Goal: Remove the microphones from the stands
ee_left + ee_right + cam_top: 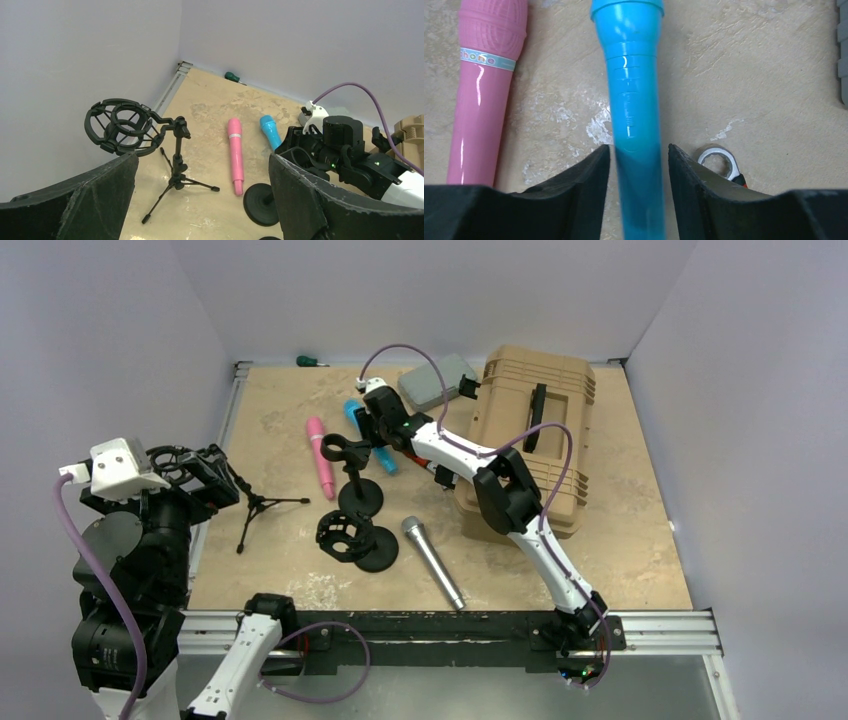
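Observation:
A blue microphone (631, 75) lies on the table beside a pink one (486, 90). It also shows in the top view (354, 415) and the left wrist view (270, 131). My right gripper (639, 150) straddles its handle. The jaws stand open, with a narrow gap on each side of the handle. In the top view this gripper (372, 425) is low, just behind the black stand (347, 452), whose clip is empty above a round base (360, 497). My left gripper (203, 156) is open and empty, raised at the far left (215, 475).
A silver microphone (432, 561) lies near the front. A second round-based shock mount (350, 535) and a tripod shock-mount stand (120, 127) stand left of centre. A tan case (535, 435), a grey box (437, 380) and a green screwdriver (310, 361) are at the back; a wrench lies beside the blue microphone.

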